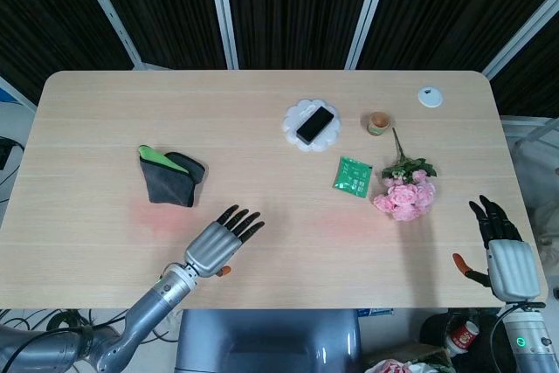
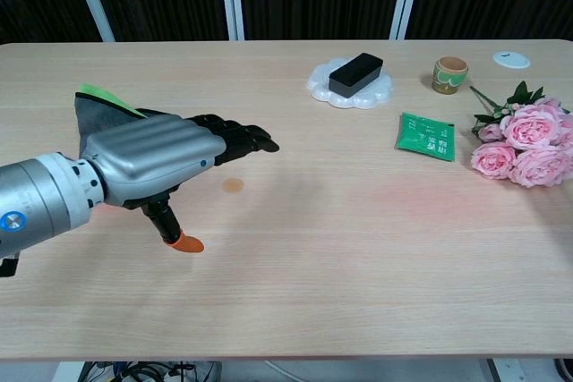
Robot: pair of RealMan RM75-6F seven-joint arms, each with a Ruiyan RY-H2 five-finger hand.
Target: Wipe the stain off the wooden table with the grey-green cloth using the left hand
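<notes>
The grey-green cloth [image 1: 169, 179] lies folded on the left part of the wooden table [image 1: 262, 93], with a bright green edge on top. In the chest view the cloth [image 2: 92, 111] is mostly hidden behind my left hand [image 2: 170, 157]. A small brownish stain [image 2: 233, 186] marks the wood just right of and below that hand. In the head view my left hand [image 1: 223, 242] hovers near the front edge, fingers stretched out and empty, to the right of and nearer than the cloth. My right hand [image 1: 505, 255] is at the table's right front corner, fingers extended, holding nothing.
A white scalloped plate [image 1: 293, 118] carries a black box [image 1: 315, 124] at the centre back. A small cup [image 1: 378, 122], a green packet [image 1: 352, 174], pink flowers [image 1: 404, 196] and a white disc [image 1: 429, 96] occupy the right side.
</notes>
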